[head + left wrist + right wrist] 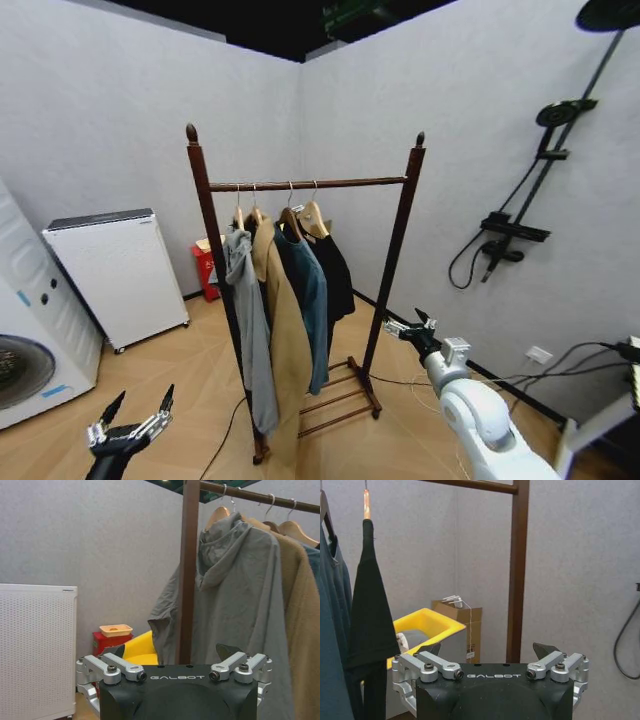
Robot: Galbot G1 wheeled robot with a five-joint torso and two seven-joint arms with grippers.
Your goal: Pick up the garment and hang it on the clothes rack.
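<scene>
On the rail of the clothes rack [398, 240] the black jacket [336, 272] is already hung by its wooden hanger [312, 218], at the end nearest the right post. It's lined up next to a teal-blue jacket [310, 290], a tan coat [283, 330] and a grey hoodie [250, 330]. The right gripper [408, 324] is held just beside the right post with jaws spread and nothing in them. The left gripper [133, 420] is parked low over the wooden floor [190, 380], jaws spread too.
</scene>
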